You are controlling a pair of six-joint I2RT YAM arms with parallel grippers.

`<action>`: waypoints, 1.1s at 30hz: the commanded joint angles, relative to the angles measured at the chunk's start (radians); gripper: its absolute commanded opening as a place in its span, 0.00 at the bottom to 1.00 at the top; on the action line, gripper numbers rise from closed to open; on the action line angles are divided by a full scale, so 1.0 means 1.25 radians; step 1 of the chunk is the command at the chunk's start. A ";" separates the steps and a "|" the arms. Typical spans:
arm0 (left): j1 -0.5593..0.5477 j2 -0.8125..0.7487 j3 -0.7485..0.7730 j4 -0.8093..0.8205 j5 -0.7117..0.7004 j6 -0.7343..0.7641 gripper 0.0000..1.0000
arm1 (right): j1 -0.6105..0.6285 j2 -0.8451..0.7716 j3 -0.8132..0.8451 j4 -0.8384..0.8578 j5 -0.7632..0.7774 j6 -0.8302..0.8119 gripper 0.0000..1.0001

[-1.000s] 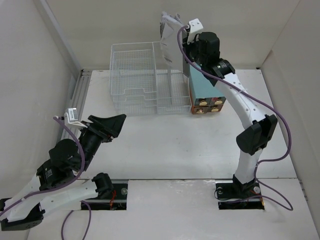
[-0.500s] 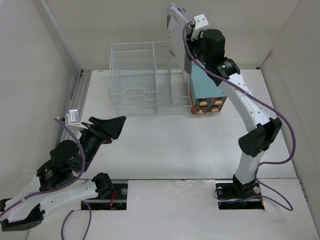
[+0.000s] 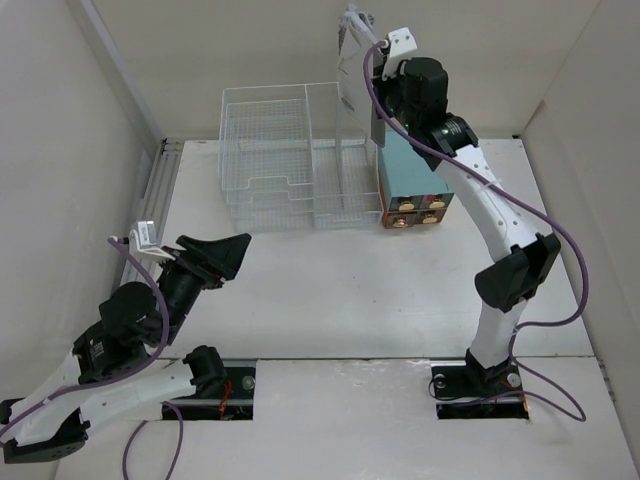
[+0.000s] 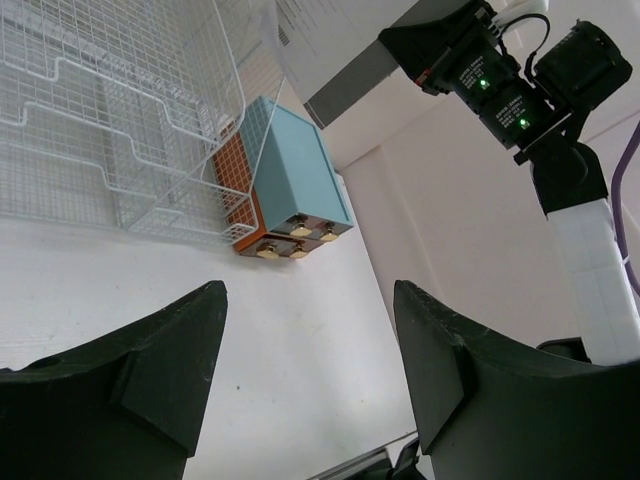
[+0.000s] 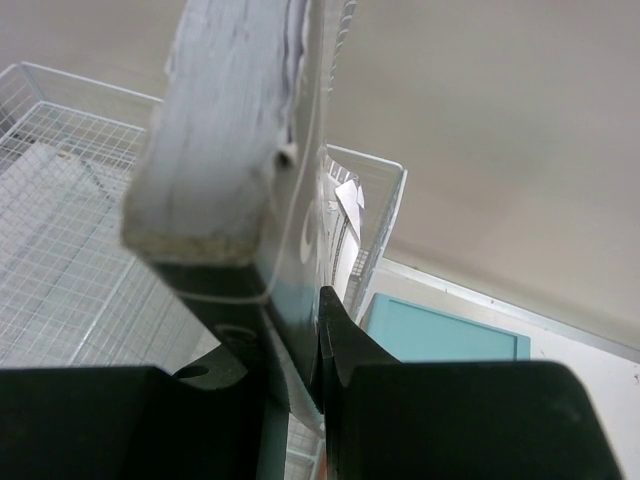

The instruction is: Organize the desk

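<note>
Underneath both arms: the desk [image 3: 330,290] is lying flat and white, running from my bases to the far wall, with two cutouts along its near edge.
Around the desk: pale walls [image 3: 60,150] are closing it in at the left, back and right.
At the far side: a wire rack [image 3: 265,150] is standing by the back wall, and a teal box [image 3: 405,175] with orange drawers is sitting just beside its right end.
Right arm: I am reaching up high over the rack's right end.
Right gripper [image 5: 305,340]: I am clenching a sheaf of papers [image 5: 225,130], which is hanging upright over the rack; whether it is touching the wire I cannot tell.
Left arm: I am held up high at the near left.
Left gripper [image 3: 232,252]: I am hovering above the desk with fingers spread, grasping nothing, pointing toward the rack and box.
</note>
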 commanded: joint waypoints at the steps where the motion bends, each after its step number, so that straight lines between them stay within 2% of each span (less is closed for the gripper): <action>1: -0.002 0.000 -0.010 0.012 0.004 0.003 0.64 | -0.002 0.007 0.065 0.131 0.027 -0.003 0.00; 11: -0.002 0.022 -0.010 0.027 0.011 0.027 0.66 | -0.002 0.023 0.087 0.131 0.050 -0.003 0.00; 16: -0.002 0.022 -0.010 0.034 0.011 0.035 0.66 | -0.002 -0.014 0.087 0.131 0.050 -0.003 0.00; 33: -0.002 0.031 -0.019 0.056 0.026 0.027 0.66 | -0.035 -0.102 -0.055 0.170 0.036 -0.003 0.00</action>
